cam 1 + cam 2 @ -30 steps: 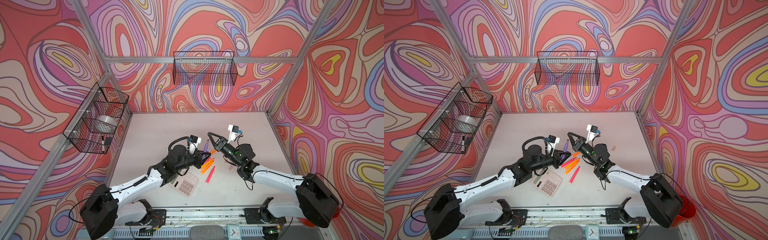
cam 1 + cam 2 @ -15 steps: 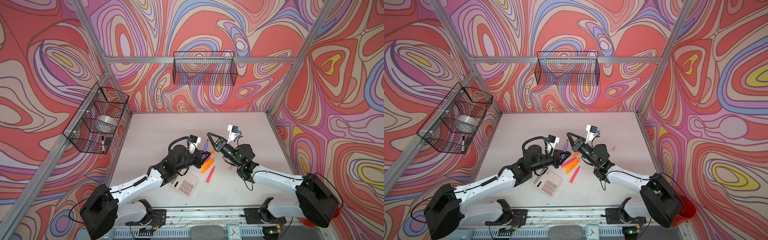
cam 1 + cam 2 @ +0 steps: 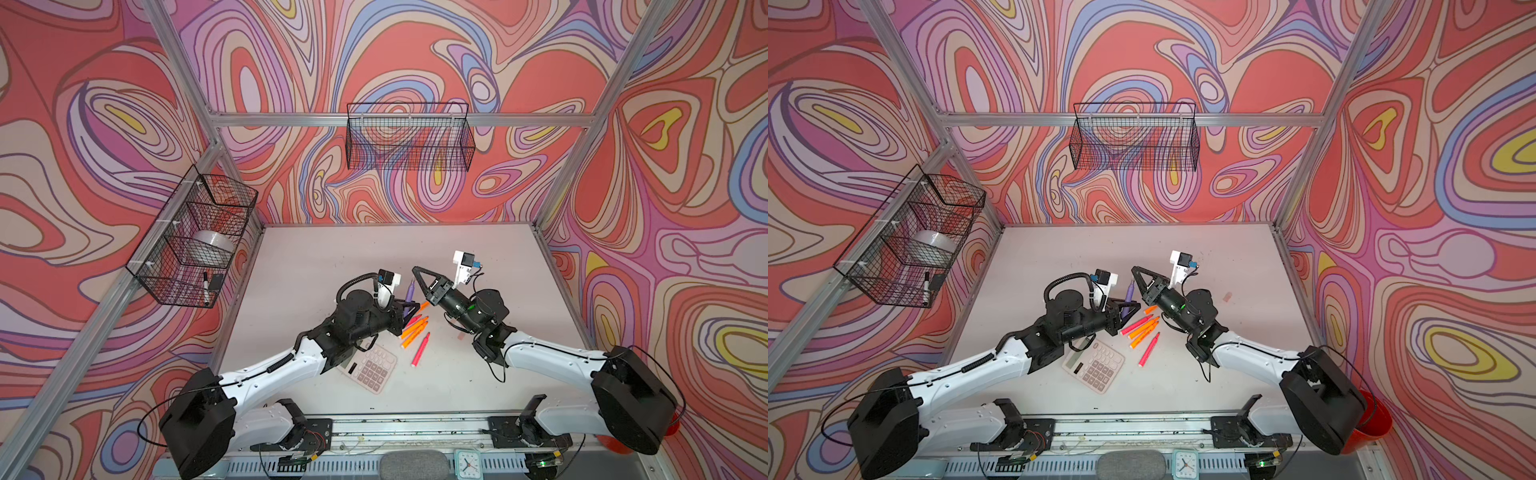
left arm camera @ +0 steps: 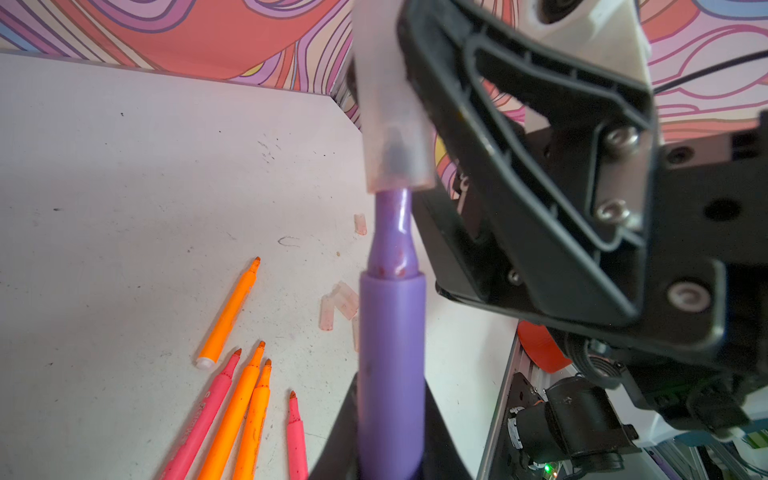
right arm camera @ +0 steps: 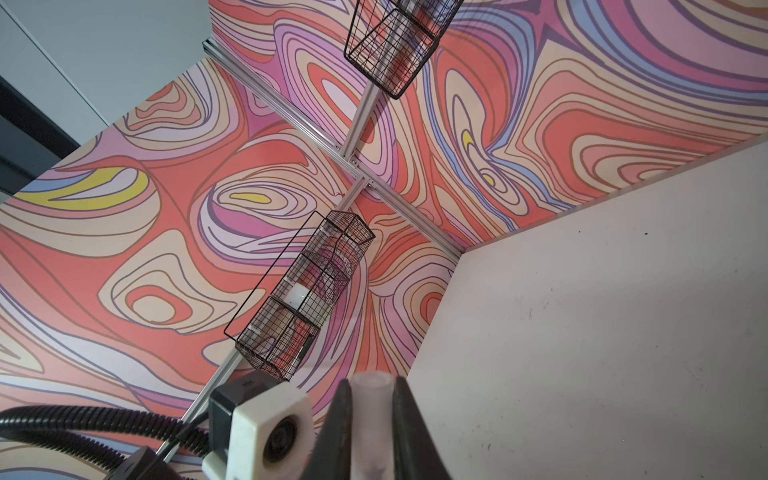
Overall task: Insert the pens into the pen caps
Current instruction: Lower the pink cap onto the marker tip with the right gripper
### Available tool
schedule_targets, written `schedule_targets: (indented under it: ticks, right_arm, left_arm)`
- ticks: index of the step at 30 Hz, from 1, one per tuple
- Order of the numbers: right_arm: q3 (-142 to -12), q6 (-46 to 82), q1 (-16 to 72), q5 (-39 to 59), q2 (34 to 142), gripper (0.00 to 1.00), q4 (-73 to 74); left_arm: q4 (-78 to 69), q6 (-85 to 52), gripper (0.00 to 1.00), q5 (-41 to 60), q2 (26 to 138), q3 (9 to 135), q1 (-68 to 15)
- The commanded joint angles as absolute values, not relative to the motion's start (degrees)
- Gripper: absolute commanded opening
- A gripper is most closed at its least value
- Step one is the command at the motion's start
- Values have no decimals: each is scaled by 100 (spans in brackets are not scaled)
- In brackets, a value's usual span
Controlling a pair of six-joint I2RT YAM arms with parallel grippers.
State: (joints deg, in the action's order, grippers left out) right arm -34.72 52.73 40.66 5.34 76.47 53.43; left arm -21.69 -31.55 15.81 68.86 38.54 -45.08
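Swirl-patterned walls (image 3: 374, 50) are set around the counter (image 3: 316, 266); beyond the calculator (image 3: 368, 365), the purple pen (image 4: 390, 332) is clenched by the left tool (image 3: 406, 309), nib (image 4: 394, 156) just inside the pen cap (image 4: 390, 124) pinched by the right tool (image 3: 417, 272). Axes should be kept collinear, pushed straight; both forearms (image 3: 548, 357) are angled inward

Swirled red, pink and purple walls (image 3: 104, 124) enclosed a pale, scuffed table (image 3: 332, 257); aluminium rails (image 3: 291, 119) framed the corners; one wire basket (image 3: 409, 137) hung on the back wall, another basket (image 3: 191, 237) on the left.
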Motion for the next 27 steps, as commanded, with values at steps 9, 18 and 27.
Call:
schedule_targets:
  ticks: [9, 18, 27]
  right_arm:
    - [-3333, 5068, 4218, 496, 7715, 0, 5460]
    - [-2970, 4798, 4236, 986, 7559, 0, 6174]
    - [-2938, 4803, 4330, 901, 7409, 4, 5822]
  left_arm:
    - [-2552, -2776, 0, 1090, 6752, 4328, -4517]
    - [-3333, -2893, 0, 1721, 6538, 4273, -4171]
    - [-3919, -2477, 0, 1971, 6576, 4154, -3999]
